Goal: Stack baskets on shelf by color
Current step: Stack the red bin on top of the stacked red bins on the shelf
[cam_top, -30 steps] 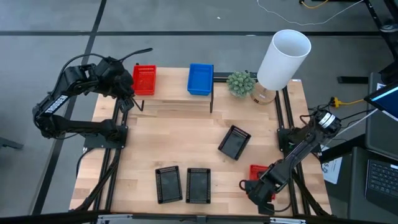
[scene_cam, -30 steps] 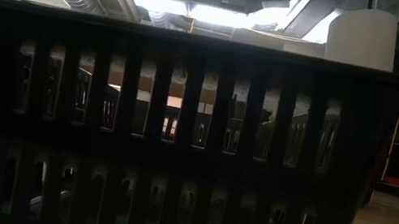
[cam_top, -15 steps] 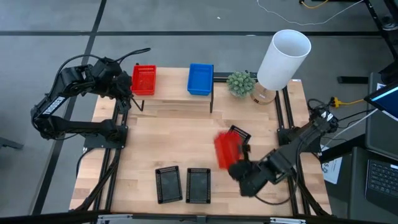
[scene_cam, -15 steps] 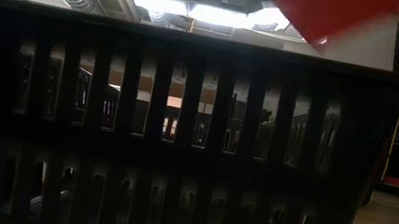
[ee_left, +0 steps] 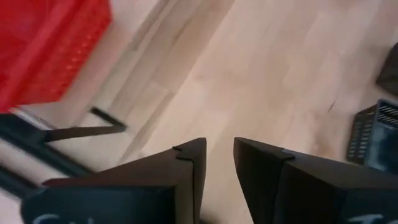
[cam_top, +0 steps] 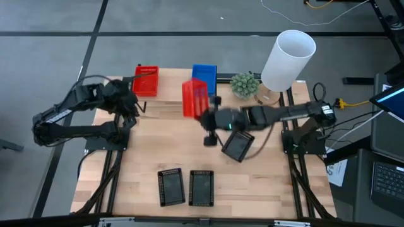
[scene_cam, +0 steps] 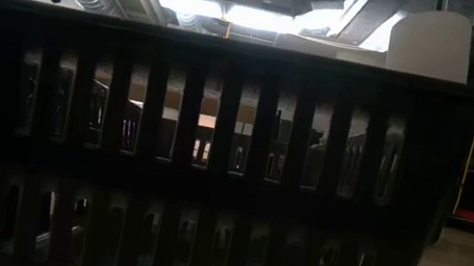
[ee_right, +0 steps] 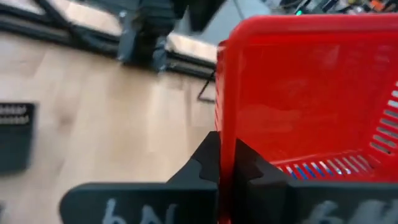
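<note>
Nearest, across the low view, a black basket filling the frame, with a scrap of red above its rim. Further back, right tool clamped on the wall of a red basket, held on edge above the worktop just before the shelf; pinch plain only in the right wrist view. Farthest, red basket on shelf and blue basket; left tool slightly parted, empty, beside the shelf's left end.

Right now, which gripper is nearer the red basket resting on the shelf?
Left. The left gripper sits just beside that red basket; the right gripper, carrying another red basket, is farther off.
</note>
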Controlling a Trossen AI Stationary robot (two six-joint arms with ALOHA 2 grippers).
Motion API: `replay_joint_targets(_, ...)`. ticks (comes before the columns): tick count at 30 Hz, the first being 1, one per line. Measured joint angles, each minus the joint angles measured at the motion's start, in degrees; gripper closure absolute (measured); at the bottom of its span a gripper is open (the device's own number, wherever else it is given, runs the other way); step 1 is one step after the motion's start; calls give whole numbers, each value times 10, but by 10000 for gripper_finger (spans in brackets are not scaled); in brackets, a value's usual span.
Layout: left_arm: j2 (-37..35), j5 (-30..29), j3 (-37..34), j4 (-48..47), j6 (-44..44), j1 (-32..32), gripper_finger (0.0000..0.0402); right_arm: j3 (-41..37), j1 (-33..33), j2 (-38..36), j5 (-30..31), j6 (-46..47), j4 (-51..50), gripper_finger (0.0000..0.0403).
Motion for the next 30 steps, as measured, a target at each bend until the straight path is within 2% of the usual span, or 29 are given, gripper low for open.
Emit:
replay_joint_targets(6, -67, 0, -54, 44, -69, -68, 338, 0, -89, 0, -33, -28, 40, 403)
replay_joint_targets(10, -96, 12, -82, 70, -105, -110, 342, 1, -119, 19, -121, 11, 28, 403)
replay_joint_targets(13, -104, 28, -98, 97, -127, -138, 343, 0, -107, 61, -180, 25, 23, 403)
replay_joint_targets(17, -100, 28, -106, 129, -134, -170, 344, 0, -73, 116, -206, -23, 30, 403)
replay_joint_targets(21, -92, 25, -107, 144, -133, -189, 344, 2, -66, 173, -260, -5, 36, 403)
replay_joint_targets(25, -82, 23, -107, 171, -133, -200, 344, 81, -70, 255, -283, 10, 4, 403)
replay_joint_targets(27, -75, 23, -107, 187, -133, -204, 344, 156, -67, 305, -278, 13, -36, 403)
replay_joint_targets(30, -70, 23, -107, 190, -133, -211, 344, 281, -62, 380, -259, 38, -149, 403)
